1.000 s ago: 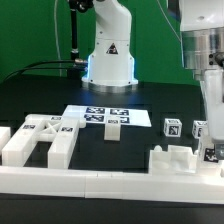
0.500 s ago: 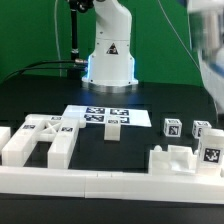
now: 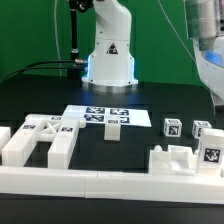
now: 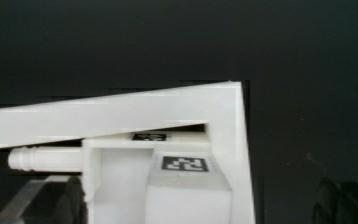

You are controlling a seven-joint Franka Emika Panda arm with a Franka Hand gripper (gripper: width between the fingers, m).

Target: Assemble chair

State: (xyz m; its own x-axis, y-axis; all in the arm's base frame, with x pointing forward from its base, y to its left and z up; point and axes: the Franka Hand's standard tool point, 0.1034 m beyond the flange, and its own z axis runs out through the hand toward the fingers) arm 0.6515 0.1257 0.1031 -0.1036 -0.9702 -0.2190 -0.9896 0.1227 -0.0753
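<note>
The tool (image 3: 215,92) hangs above a tagged chair piece (image 3: 210,152); it's open. Seems a release step. Next it moves away.

- The large glossy white robot arm (image 3: 108,45) rises from its base at the back and reaches over to the exterior view's right.
- Its blurred two-finger gripper (image 3: 213,82) hangs there, pointing down.
- In the wrist view, its dim grey fingers (image 4: 34,198) stand spread wide apart.
</note>
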